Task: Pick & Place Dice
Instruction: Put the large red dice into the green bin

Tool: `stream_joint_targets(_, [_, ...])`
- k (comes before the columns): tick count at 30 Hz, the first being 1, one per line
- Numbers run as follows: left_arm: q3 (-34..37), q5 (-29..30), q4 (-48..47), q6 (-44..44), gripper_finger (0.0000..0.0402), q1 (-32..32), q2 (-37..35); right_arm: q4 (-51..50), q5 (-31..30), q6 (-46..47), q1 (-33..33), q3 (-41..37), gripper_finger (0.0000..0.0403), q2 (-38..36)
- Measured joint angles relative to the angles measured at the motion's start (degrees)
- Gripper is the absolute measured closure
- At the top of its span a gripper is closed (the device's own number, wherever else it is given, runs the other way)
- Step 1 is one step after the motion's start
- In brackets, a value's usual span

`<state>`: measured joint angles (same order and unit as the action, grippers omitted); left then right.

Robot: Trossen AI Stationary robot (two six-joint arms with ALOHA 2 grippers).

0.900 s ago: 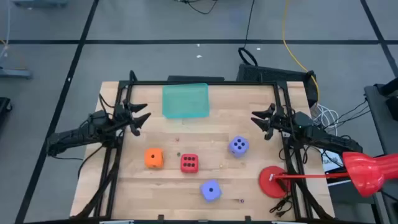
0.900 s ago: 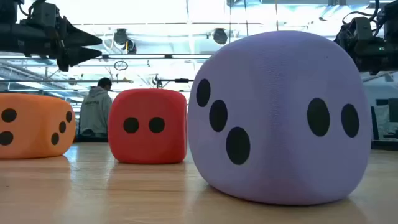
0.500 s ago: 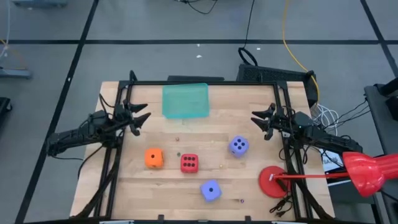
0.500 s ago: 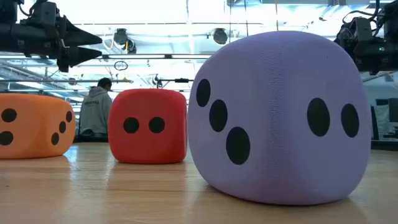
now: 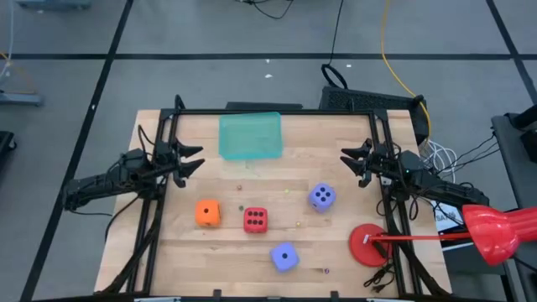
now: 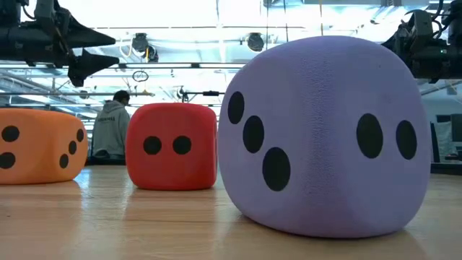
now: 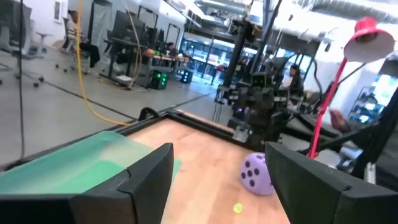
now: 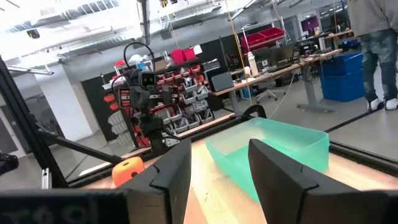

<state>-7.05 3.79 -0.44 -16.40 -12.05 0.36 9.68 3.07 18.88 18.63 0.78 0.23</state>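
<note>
Four dice rest on their bottom faces on the wooden table: an orange one (image 5: 207,213), a red one (image 5: 256,220), a purple-blue one (image 5: 321,196) farther right, and another purple-blue one (image 5: 284,257) near the front edge, which looms large in the low view (image 6: 325,137). The flat teal tray (image 5: 250,135) lies at the far edge. My left gripper (image 5: 195,158) hovers open above the table's left side, left of the tray. My right gripper (image 5: 351,161) hovers open above the right side, beyond the right purple-blue die. Both have nothing between their fingers.
A red round base (image 5: 369,243) with a red lamp head (image 5: 495,231) stands at the near right corner. Black frame rails (image 5: 277,111) run along the table's far, left and right sides. Bare wood lies between the tray and the dice. A person (image 6: 112,130) sits in the room behind.
My left gripper has tipped slightly, still open and above the same spot. The dice and the tray have stayed in place.
</note>
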Motion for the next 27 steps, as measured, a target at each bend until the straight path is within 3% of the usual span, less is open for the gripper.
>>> stream_joint_targets(5, [0.0, -1.37, 3.77, -0.64, 0.0135, 0.0, -0.02, 4.93, -0.02, -1.45, 0.0, 0.0, 0.025, 0.12])
stream_joint_targets(12, [0.0, -3.87, 12.24, -1.54, 0.0135, 0.02, -0.02, 21.24, 0.09, -1.6, 0.0, -0.02, 0.025, 0.13])
stream_joint_targets(15, [-0.02, -6.75, 15.13, -0.39, 0.0135, -0.02, -0.02, 22.31, 3.35, -1.58, 0.02, 0.41, 0.025, 0.3])
stream_joint_targets(20, [-3.48, -9.8, 10.12, 1.29, 0.0135, 0.0, 3.74, 17.6, 7.38, 2.0, 0.0, 3.59, 0.025, 4.55])
stream_joint_targets(27, [-13.89, -10.58, 0.26, 6.53, 0.0135, -0.02, 18.23, 16.71, 11.0, 1.47, -0.02, 9.65, 0.025, 17.85])
